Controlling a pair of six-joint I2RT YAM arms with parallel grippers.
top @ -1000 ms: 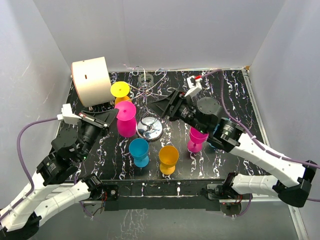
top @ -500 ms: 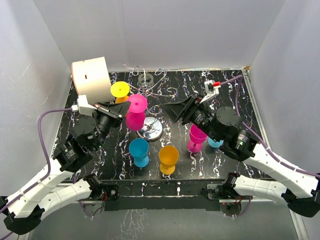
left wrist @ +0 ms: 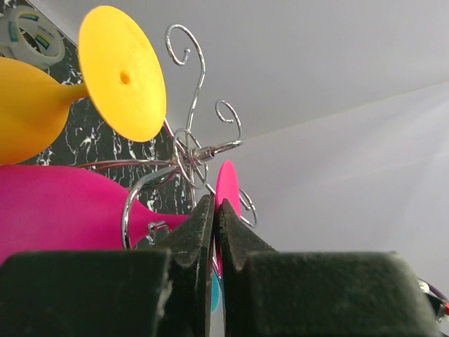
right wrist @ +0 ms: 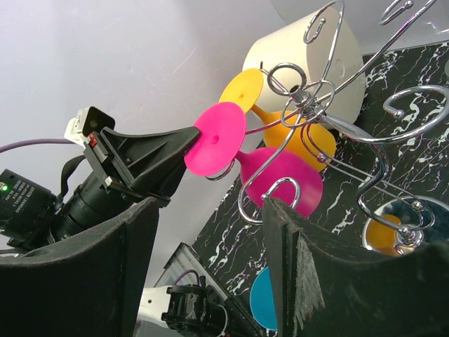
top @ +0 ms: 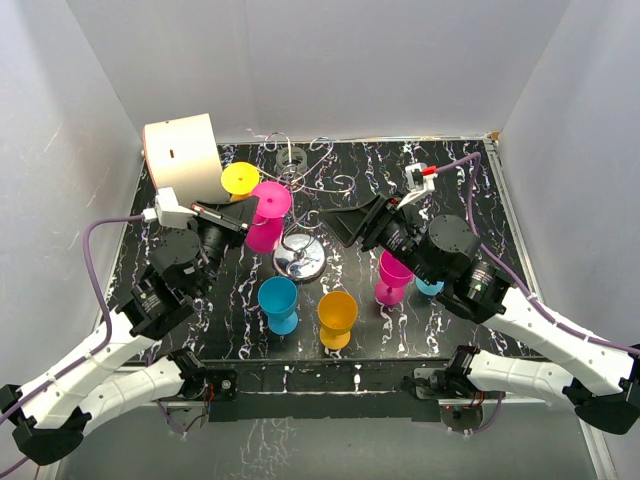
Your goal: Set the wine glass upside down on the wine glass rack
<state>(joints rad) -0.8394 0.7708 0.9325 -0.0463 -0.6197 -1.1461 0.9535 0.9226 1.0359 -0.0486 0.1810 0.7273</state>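
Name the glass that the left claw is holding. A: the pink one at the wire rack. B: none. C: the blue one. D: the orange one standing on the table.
A: the left claw is pinched on the flat foot of the pink glass, which lies tipped against the rack.

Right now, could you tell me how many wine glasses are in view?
6: yellow and held pink at the rack; blue, orange, standing pink nearer; second blue partly behind right arm.
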